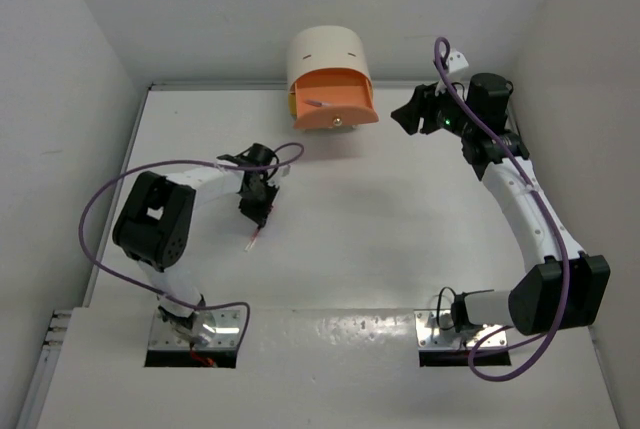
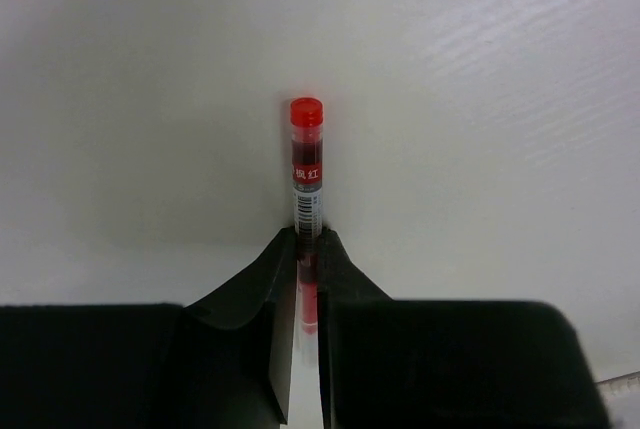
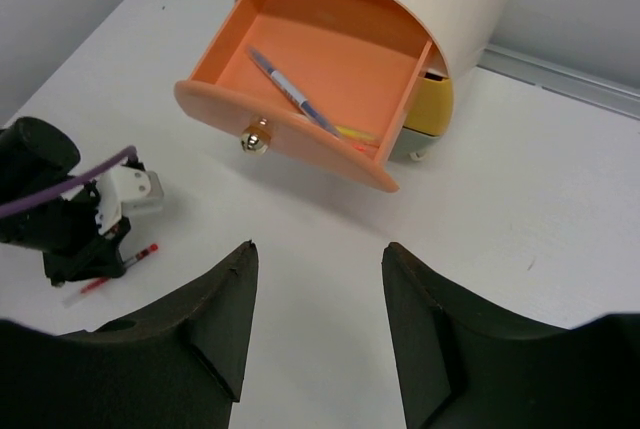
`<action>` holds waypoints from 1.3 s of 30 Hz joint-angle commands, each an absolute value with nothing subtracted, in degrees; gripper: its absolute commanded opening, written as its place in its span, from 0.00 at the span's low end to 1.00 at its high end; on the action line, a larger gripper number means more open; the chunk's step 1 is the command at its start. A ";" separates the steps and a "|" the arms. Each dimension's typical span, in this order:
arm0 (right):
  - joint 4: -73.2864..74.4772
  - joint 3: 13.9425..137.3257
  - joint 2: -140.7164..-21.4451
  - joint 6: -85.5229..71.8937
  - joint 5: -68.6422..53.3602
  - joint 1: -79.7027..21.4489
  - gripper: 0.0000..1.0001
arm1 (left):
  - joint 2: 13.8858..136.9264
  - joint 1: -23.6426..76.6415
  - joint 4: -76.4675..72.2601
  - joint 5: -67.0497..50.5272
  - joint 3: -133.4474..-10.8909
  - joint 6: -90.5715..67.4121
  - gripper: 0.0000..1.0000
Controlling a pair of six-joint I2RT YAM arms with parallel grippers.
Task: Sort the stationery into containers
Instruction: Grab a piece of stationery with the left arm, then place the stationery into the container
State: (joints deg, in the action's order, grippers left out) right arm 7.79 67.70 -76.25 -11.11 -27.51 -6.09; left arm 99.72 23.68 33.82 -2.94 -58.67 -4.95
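Red and slim, the pen [image 2: 307, 164] is pinched between the black fingers of the left gripper [image 2: 307, 239]. From the left wrist we see the jaws closed tight on its clear barrel, while the red cap and the printed label stick out beyond the tips over the white table [image 1: 400, 219]. From above, this gripper [image 1: 258, 211] is at left of centre, and the pen [image 1: 256, 237] points from it towards the near edge. We cannot tell whether the pen rests on the surface or hangs just clear of it. A purple cable [image 1: 100, 209] loops round the left arm.

Moving right, the cream box [image 1: 325, 49] with its arched top stands at the far edge of the table. Its orange drawer [image 3: 300, 149] is pulled well out, with the round brass knob [image 3: 257, 136] facing us. Inside the drawer lie a blue-purple pen [image 3: 290, 89], set on a slant, and a thin yellow stick [image 3: 352, 133] against the front wall. Below it the yellow drawer [image 3: 432, 109] is pushed in.

Further right, the right gripper [image 3: 318, 249] hovers near the box, facing the drawer. Its two dark fingers are spread wide apart and nothing is between them.
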 commanded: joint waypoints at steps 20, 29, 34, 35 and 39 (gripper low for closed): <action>5.01 66.45 -78.49 -16.26 -31.20 -2.99 0.52 | 81.74 11.42 11.89 -34.71 -90.42 -2.90 0.16; 3.52 66.53 -79.89 -16.88 -31.55 -2.90 0.52 | 92.97 17.75 -2.02 -39.99 -98.17 -0.55 0.13; 4.13 66.45 -80.16 -16.09 -32.17 -2.81 0.52 | 99.13 21.00 8.34 -36.92 -104.06 12.38 0.13; 4.39 66.53 -80.33 -16.00 -32.25 -2.81 0.51 | 100.53 21.27 8.61 -36.31 -104.24 14.92 0.13; 4.48 66.53 -80.77 -15.91 -32.61 -2.81 0.51 | 103.27 22.67 9.67 -31.83 -105.56 19.51 0.12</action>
